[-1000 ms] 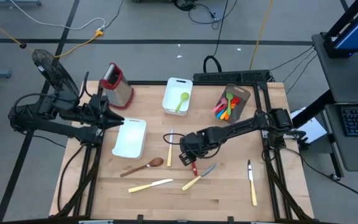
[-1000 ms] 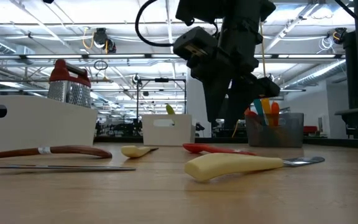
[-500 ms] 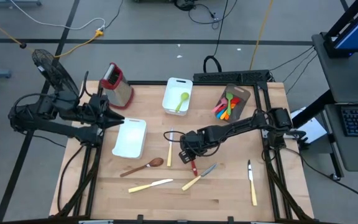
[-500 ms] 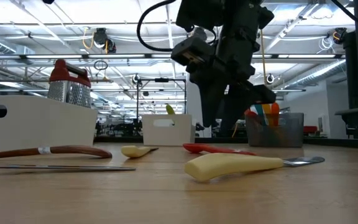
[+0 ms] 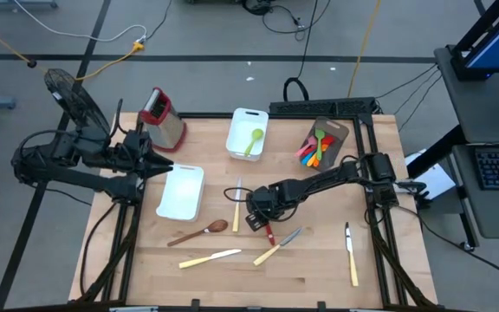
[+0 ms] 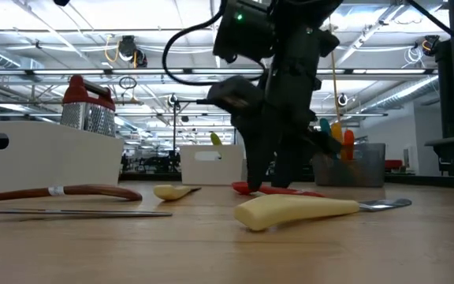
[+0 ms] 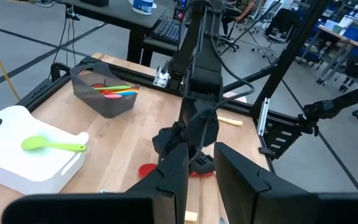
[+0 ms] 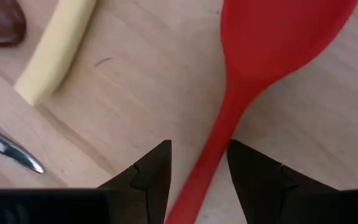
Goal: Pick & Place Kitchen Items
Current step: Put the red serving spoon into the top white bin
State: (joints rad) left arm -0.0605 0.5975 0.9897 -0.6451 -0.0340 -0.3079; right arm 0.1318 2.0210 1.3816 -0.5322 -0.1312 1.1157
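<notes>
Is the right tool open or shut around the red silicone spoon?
Open: the right tool straddles the red silicone spoon handle, gaps visible either side.

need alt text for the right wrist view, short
The right gripper hangs open just above a wooden table, its two dark fingers either side of the handle of a red spoon. A cream knife handle lies beside it, with the tip of a wooden spoon at the corner.

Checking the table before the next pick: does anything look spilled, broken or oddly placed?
Nothing looks spilled or broken. Utensils lie loose on the table. The right gripper, open, straddles the red spoon's handle; the left gripper waits by the grater.
</notes>
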